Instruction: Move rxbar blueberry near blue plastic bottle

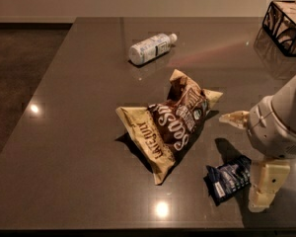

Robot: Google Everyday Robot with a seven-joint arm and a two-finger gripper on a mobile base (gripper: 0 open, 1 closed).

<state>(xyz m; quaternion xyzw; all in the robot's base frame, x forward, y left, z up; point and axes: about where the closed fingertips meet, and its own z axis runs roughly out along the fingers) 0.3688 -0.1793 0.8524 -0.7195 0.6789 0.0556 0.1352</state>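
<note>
The rxbar blueberry point(229, 177), a small dark blue wrapper with white print, lies flat near the table's front right edge. The blue plastic bottle point(149, 48), clear with a white cap and white label, lies on its side at the back middle of the table, far from the bar. My gripper point(240, 162) hangs at the right just above the bar. It is open, with one cream finger point(233, 118) behind the bar and the other point(264, 187) right beside its right end. It holds nothing.
A large tan-and-brown chip bag point(170, 121) lies crumpled in the middle of the dark table point(79, 147), between the bar and the bottle. A black wire basket point(286, 26) stands at the back right corner. The table's front edge runs just below the bar.
</note>
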